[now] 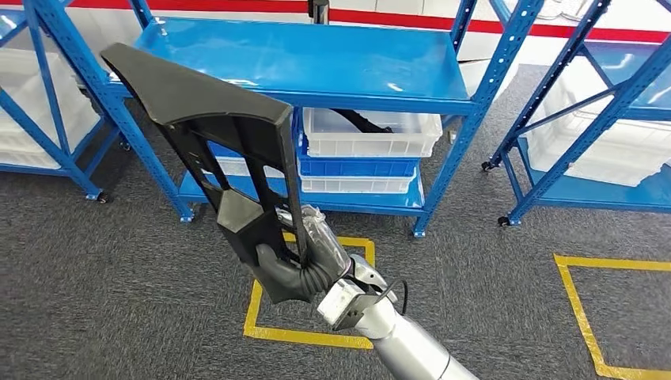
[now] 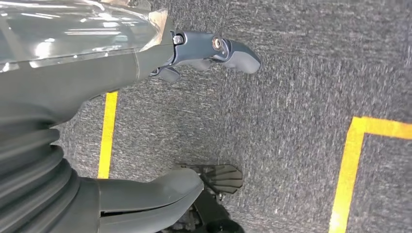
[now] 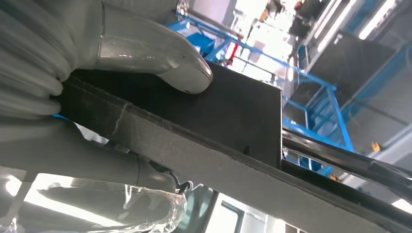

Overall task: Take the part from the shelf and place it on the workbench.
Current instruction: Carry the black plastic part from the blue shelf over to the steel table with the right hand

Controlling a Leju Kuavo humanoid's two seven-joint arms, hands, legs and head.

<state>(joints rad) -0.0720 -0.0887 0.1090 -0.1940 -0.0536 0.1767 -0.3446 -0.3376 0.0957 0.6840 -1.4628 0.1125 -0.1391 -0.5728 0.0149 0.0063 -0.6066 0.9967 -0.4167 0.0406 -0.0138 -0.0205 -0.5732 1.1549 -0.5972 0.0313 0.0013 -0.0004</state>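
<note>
1. Part (image 1: 229, 142): a long black plastic moulding with a flat blade end and cut-out webbing, held clear of the blue shelf (image 1: 316, 63) and raised at a slant over the grey carpet (image 1: 95, 269). It touches neither shelf nor floor.
2. Right hand (image 1: 305, 257): wrapped around the lower, narrow end of the part; in the right wrist view the thumb (image 3: 165, 63) presses on one face and the fingers (image 3: 97, 165) close under the opposite edge. Grip judged firm but placed at the extreme end, so the long upper section acts as a lever.
3. Left hand (image 2: 145, 63): hangs over the carpet with nothing in it; fingers apart.
4. Surroundings: white bins (image 1: 372, 131) sit on the shelf's lower tier, one containing another dark piece. Yellow floor markings (image 1: 261, 317) lie below the hand. No workbench is seen in these views.
5. Step in hand, by judgement: carrying the part away from the shelf toward the workbench.
6. Recommendations: keep the grip unchanged; turn slowly so the raised end clears the shelf uprights (image 1: 490, 95); keep the part close to the body to limit swing; lower it flat only once the bench surface is in sight.
</note>
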